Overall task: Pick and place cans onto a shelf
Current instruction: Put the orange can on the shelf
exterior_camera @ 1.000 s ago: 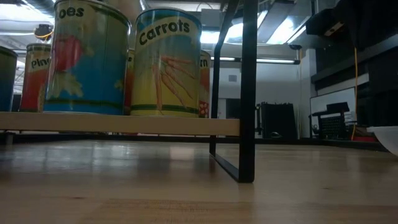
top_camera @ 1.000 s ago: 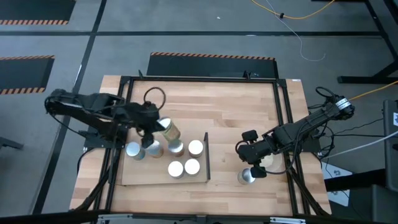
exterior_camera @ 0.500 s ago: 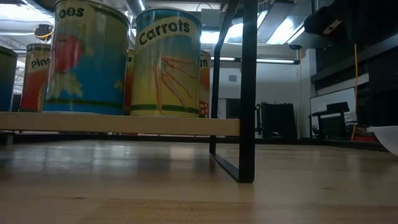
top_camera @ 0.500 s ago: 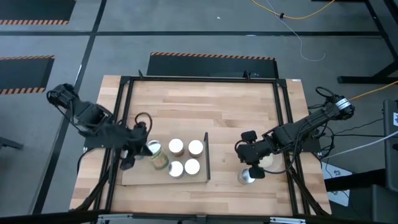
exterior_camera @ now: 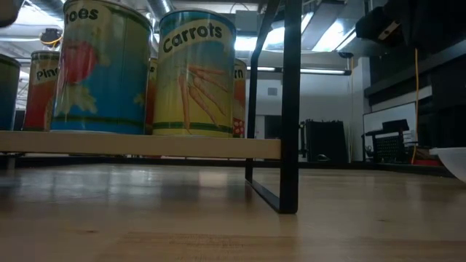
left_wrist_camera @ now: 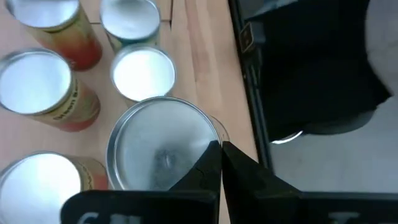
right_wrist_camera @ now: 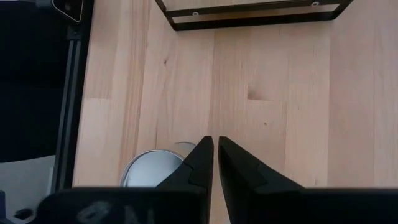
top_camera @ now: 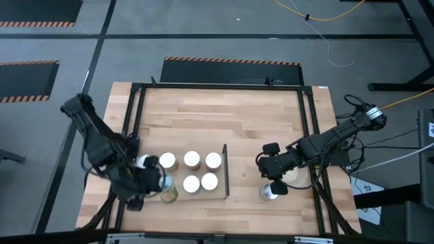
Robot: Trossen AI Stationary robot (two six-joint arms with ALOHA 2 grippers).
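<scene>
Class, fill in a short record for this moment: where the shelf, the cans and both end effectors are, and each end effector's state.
shelf: left half of the table, several upright cans on it
left end effector: shut, holding a can by its rim at the shelf
right end effector: shut, empty, beside the lone can
lone can: upright on the table, off the shelf, right side
</scene>
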